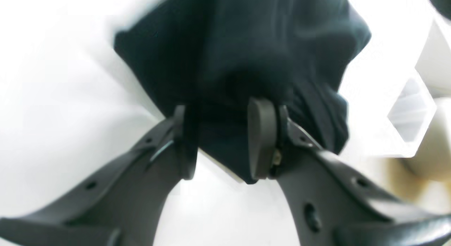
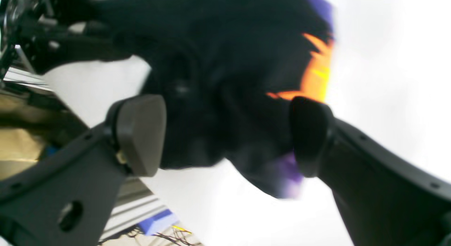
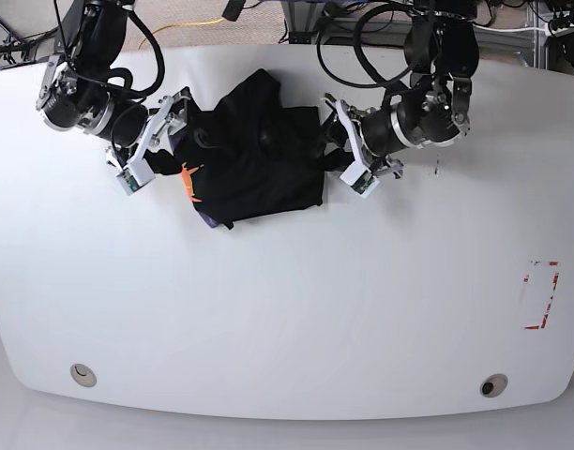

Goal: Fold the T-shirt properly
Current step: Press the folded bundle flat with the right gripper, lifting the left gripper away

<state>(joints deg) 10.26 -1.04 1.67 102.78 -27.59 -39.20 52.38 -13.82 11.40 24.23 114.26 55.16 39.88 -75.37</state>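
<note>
The black T-shirt (image 3: 259,155) lies crumpled in a heap at the back middle of the white table (image 3: 287,309), with an orange and purple print on its left side. In the base view my right gripper (image 3: 160,141) sits at the heap's left edge and my left gripper (image 3: 341,155) at its right edge. The right wrist view shows the right gripper (image 2: 225,136) wide open, the T-shirt (image 2: 229,62) lying on the table below its pads. In the left wrist view the left gripper (image 1: 223,140) has its jaws apart, with a corner of the T-shirt (image 1: 239,45) lying on the table below them.
A red-outlined rectangle (image 3: 540,295) is marked on the table at the right. Two round fittings (image 3: 81,375) (image 3: 493,384) sit near the front edge. An aluminium frame rail (image 1: 412,112) and cables run along the back edge behind both arms.
</note>
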